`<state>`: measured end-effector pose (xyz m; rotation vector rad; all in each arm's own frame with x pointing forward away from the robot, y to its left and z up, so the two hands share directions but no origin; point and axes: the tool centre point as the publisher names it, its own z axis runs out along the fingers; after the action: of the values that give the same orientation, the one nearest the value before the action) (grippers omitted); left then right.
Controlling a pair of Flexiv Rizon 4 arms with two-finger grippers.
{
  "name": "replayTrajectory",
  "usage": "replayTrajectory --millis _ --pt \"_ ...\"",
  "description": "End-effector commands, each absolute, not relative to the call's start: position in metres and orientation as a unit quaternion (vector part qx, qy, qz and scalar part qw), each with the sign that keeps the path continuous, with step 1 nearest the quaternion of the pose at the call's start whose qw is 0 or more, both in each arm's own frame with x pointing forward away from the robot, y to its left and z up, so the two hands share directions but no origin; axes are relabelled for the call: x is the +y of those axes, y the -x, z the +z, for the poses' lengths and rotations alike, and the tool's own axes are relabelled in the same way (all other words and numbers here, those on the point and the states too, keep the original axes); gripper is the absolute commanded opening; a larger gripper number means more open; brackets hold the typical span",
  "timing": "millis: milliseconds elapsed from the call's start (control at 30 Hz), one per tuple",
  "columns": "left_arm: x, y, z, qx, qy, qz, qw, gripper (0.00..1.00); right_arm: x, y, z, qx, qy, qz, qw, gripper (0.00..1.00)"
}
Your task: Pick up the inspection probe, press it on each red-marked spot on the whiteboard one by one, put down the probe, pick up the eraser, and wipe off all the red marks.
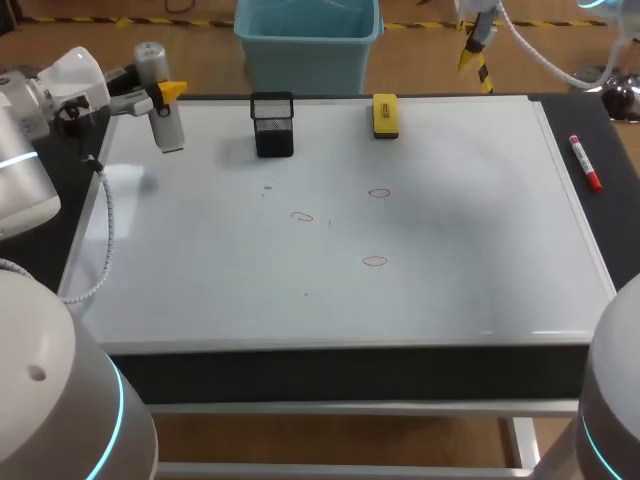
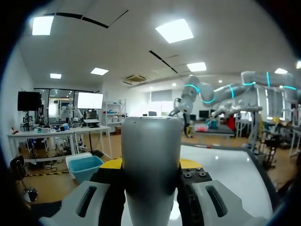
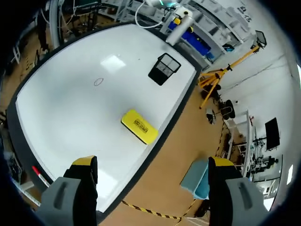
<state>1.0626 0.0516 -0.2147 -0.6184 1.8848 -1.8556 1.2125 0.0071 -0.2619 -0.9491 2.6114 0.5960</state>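
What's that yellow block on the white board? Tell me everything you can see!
It is the eraser, a small yellow rectangular block with a dark underside and a label on top. It lies flat on the whiteboard near its far edge, apart from the black mesh cup. Nothing else touches it.

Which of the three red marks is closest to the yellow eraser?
The rearmost mark, in line with the eraser; the left mark and front mark lie farther off.
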Motion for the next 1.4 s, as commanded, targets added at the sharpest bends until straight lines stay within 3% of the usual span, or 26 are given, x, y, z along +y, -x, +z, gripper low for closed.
replayTrajectory --millis 33,733,1400 --pt "0.051 -1.063 -0.215 0.677 0.222 -0.669 0.212 0.0 0.01 -1.224 -0.255 0.891 0.447 0.053 -0.065 1.0" --pt "0.051 -1.063 -0.215 0.677 0.222 -0.669 0.212 0.0 0.047 -1.212 -0.278 0.783 0.618 -0.045 -0.056 1.0" --pt "0.051 -1.063 -0.215 0.677 0.222 -0.669 0.212 0.0 0.067 -1.199 -0.318 0.719 0.694 -0.026 -0.004 1.0"
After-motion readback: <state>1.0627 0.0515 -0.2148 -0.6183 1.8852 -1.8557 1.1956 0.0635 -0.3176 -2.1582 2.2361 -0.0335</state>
